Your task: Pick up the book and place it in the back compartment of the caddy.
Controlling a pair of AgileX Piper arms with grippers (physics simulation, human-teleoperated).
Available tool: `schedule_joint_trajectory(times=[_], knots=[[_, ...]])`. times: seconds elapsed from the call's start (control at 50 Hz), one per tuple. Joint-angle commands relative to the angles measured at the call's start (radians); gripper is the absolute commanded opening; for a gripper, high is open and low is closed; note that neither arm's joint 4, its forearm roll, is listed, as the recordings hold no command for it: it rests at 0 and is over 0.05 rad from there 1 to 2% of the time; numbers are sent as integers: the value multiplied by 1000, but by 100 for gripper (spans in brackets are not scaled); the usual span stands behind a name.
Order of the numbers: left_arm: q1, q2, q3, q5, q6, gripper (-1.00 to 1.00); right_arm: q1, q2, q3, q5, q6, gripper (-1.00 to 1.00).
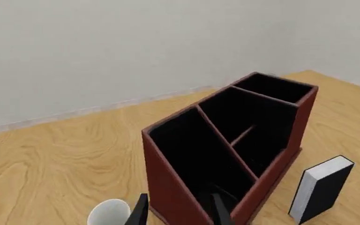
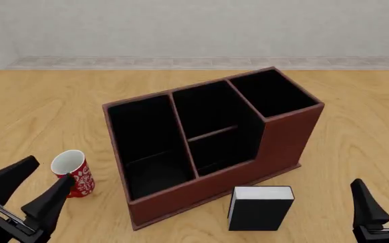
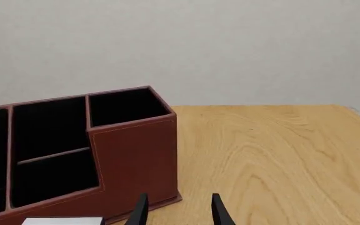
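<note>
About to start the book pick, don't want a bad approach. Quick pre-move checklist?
1. Book standing upright on the table beside the caddy, untouched: ok.
2. Right gripper open, holding nothing: ok.
3. Left gripper open, near the mug but apart from it: ok.
4. Back compartment has nothing in it: ok.
5. Path from the right gripper to the book free of obstacles: ok.
6. Gap between book and caddy wall wide enough for a finger: cannot tell.
</note>
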Motion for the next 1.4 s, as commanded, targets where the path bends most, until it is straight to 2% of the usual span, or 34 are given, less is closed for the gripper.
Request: schedule_joint_trajectory(times=[0.02,0.08,0.16,0.24,0.3,0.38,0.46,0.56,0.62,0.7,0.78,0.86,0.94,1.04,1.1,1.18,1.28,1.36,1.4], knots=[[-155,114,-60,-31,41,100,-1,31,-1,-15,16,100],[-193,158,-80,-53,30,100,1,-29,-2,20,-11,100],[-247,229,-102,-99,36,100,-1,36,1,-22,16,100],[-273,279,-123,-130,18,100,1,-30,-3,24,-9,100],[-299,327,-130,-157,24,100,-2,31,0,-13,19,100],[-316,360,-146,-170,7,100,1,-28,-2,20,-10,100],[-349,406,-145,-202,4,100,-1,18,0,-6,14,100],[-362,467,-161,-235,1,100,1,-30,-2,23,-9,100],[-384,514,-171,-266,-8,100,-1,20,1,-8,14,100],[-443,579,-200,-289,8,100,1,-26,0,15,-11,100],[-441,609,-208,-311,-11,100,-1,26,1,-13,14,100],[-466,664,-211,-341,-13,100,1,-19,0,10,-9,100],[-476,685,-213,-354,-18,100,-1,28,0,-15,14,100],[-497,735,-214,-387,-16,100,1,-20,0,11,-9,100],[-500,775,-216,-412,8,100,-1,26,0,-13,14,100],[-509,810,-225,-428,8,100,1,-17,-1,10,-8,100],[-528,847,-235,-441,3,100,-1,25,0,-14,12,100],[-547,883,-239,-467,-8,100,1,-19,-2,12,-8,100],[-555,897,-238,-484,-26,100,0,4,0,-1,3,100]])
